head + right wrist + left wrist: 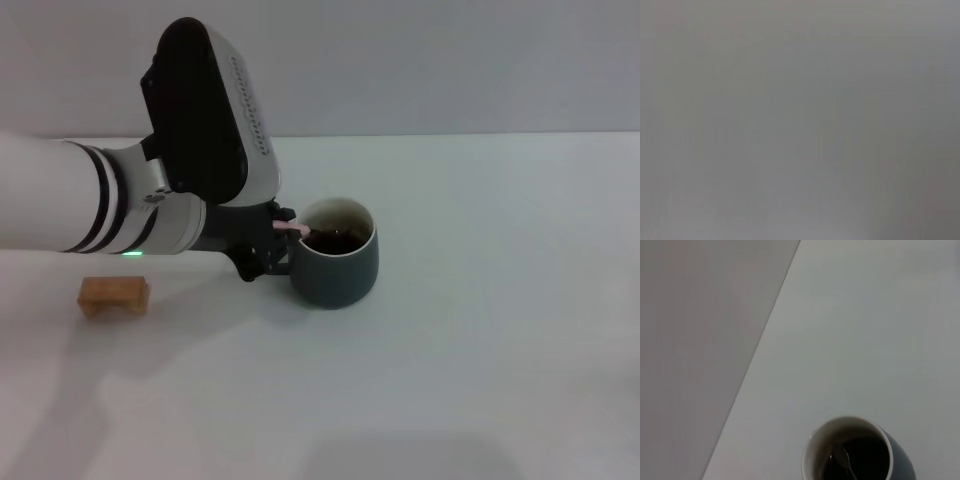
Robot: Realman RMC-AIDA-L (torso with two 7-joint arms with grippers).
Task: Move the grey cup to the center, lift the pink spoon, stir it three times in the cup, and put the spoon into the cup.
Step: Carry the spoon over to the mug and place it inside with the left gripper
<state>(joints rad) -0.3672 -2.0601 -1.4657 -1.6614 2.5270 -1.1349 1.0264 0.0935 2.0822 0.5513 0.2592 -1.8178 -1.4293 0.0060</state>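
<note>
The grey cup stands on the white table near the middle, its inside dark at the bottom. My left gripper is at the cup's left rim, shut on the pink spoon. The spoon's pink handle shows at the fingers and its metal end reaches down into the cup. In the left wrist view the cup shows from above with the spoon's metal bowl lying inside it. The right gripper is out of view; the right wrist view shows only a plain grey surface.
A small tan wooden block lies on the table to the left, below my left arm. The table's far edge meets a pale wall behind the cup.
</note>
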